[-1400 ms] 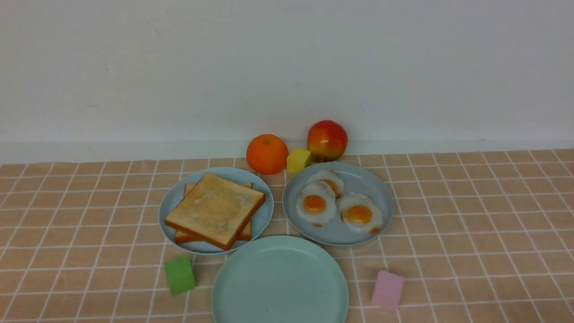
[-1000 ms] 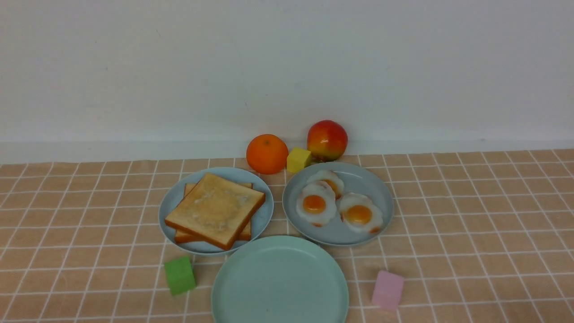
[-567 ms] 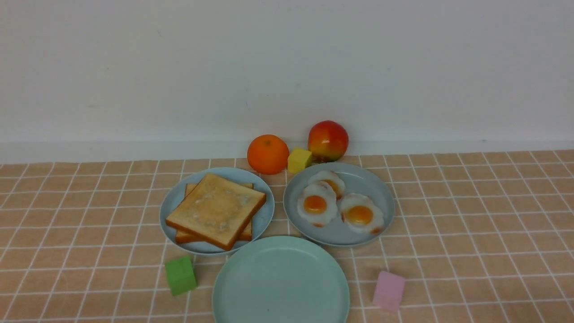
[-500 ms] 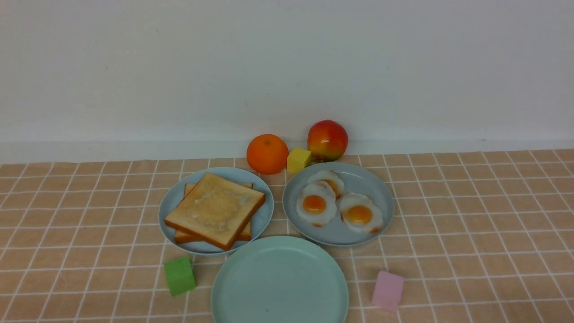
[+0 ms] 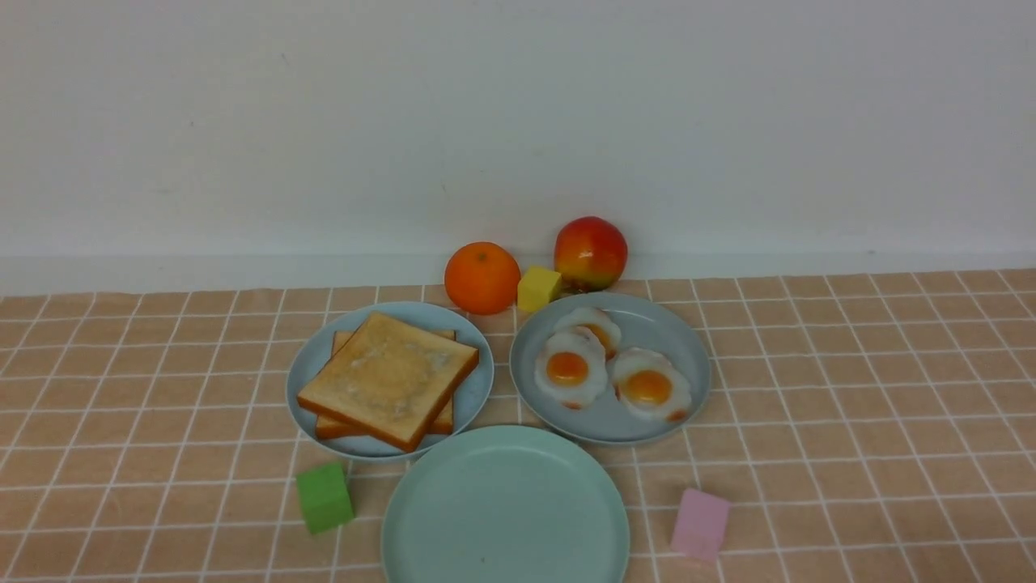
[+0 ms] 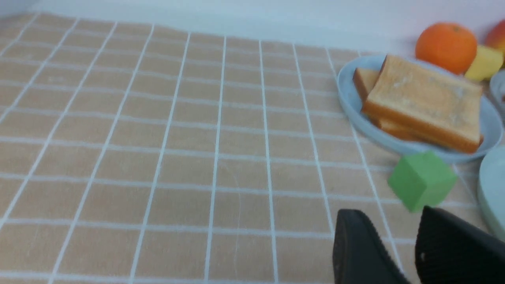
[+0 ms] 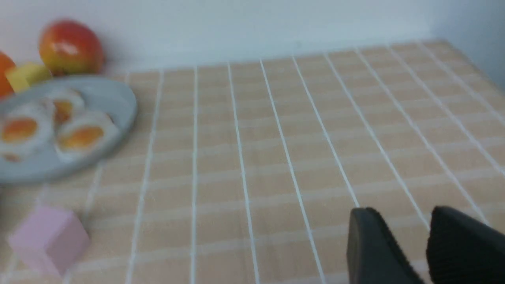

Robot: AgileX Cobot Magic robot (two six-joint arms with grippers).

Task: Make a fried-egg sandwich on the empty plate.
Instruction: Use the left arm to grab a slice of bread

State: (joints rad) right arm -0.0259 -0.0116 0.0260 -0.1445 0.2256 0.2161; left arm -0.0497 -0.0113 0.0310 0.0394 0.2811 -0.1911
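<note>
Two golden toast slices [image 5: 388, 376] lie stacked on a sky-blue plate [image 5: 312, 368]. Three toy fried eggs [image 5: 566, 368] sit on the grey-blue plate [image 5: 688, 356] to the right. The empty mint-green plate [image 5: 506, 510] lies in front of both, at the near edge. Neither gripper shows in the front view. In the left wrist view my left gripper [image 6: 390, 215] is open and holds nothing, low over the cloth near a green cube [image 6: 422, 179], with the toast [image 6: 426, 98] beyond. My right gripper [image 7: 402, 213] is open and holds nothing, well off to the side of the eggs [image 7: 79, 134].
An orange [image 5: 481, 278], a yellow cube [image 5: 538, 288] and a red apple [image 5: 591, 253] stand behind the plates by the wall. The green cube [image 5: 324, 496] and a pink cube [image 5: 700, 522] flank the mint plate. A peach checked cloth [image 5: 850, 405] covers the table.
</note>
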